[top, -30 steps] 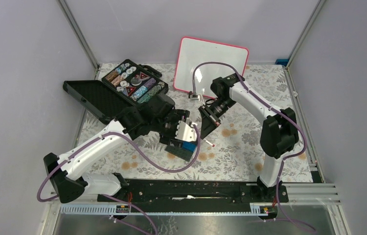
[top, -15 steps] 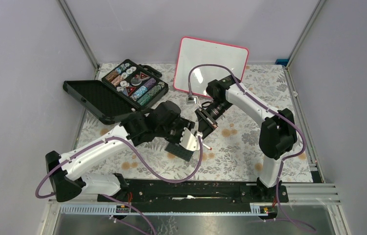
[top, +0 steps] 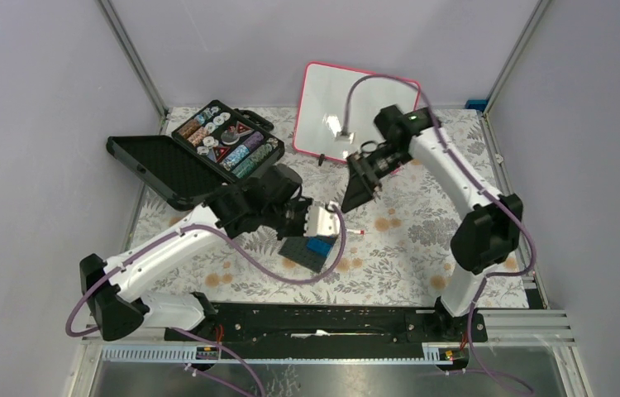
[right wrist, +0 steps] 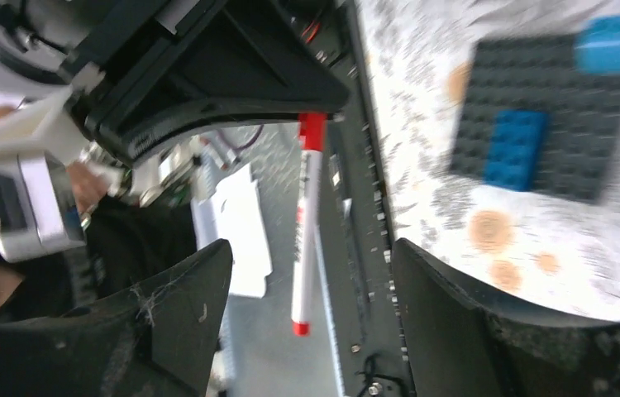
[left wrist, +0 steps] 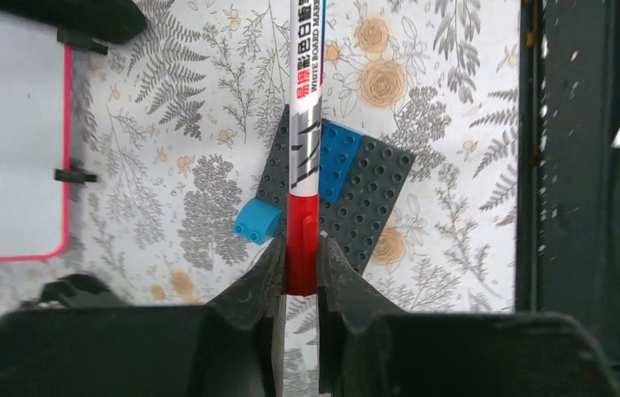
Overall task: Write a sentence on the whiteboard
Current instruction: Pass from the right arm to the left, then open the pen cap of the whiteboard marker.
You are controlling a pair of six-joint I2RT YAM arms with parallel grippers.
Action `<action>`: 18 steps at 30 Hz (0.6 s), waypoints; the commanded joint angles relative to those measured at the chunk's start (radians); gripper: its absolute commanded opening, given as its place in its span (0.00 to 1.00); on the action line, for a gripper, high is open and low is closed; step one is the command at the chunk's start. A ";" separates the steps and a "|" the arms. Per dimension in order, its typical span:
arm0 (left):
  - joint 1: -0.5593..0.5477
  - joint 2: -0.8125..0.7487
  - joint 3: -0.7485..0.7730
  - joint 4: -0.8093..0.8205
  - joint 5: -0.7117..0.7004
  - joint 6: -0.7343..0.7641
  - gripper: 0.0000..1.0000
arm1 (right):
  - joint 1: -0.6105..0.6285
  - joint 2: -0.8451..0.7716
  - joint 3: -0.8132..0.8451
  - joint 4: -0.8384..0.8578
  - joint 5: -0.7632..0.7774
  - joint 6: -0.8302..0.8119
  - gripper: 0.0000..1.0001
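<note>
Holding the marker (left wrist: 305,124) by its red end, newly shut left tool (left wrist: 301,252) takes over from right tool (right wrist: 311,281), now wide and withdrawn; whiteboard (top: 323,99) leans at worktop (top: 422,248) rear, blank, writing pending.

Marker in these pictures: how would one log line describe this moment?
left claw: shut on marker, red end | right claw: open, clear of marker | whiteboard: propped at back, no writing seen

Open black case (top: 158,168) of colourful pieces (top: 226,139) back left; dark grey plate (left wrist: 377,194) with blue blocks (left wrist: 340,157) on floral cloth (top: 406,248).
</note>
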 commanded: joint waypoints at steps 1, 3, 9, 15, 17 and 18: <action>0.095 0.043 0.118 -0.031 0.214 -0.241 0.00 | -0.154 -0.078 0.100 0.030 -0.001 0.012 0.79; 0.140 0.078 0.160 -0.070 0.293 -0.294 0.00 | -0.164 -0.110 0.106 0.046 0.040 -0.019 0.80; 0.249 0.182 0.283 -0.176 0.554 -0.395 0.00 | -0.163 -0.269 0.010 0.248 0.090 0.038 0.81; 0.293 0.209 0.307 -0.200 0.673 -0.401 0.00 | -0.087 -0.360 -0.148 0.390 0.075 0.141 0.76; 0.293 0.210 0.301 -0.202 0.687 -0.398 0.00 | -0.024 -0.359 -0.165 0.391 0.102 0.149 0.75; 0.294 0.209 0.296 -0.201 0.698 -0.395 0.00 | -0.009 -0.360 -0.174 0.396 0.105 0.158 0.74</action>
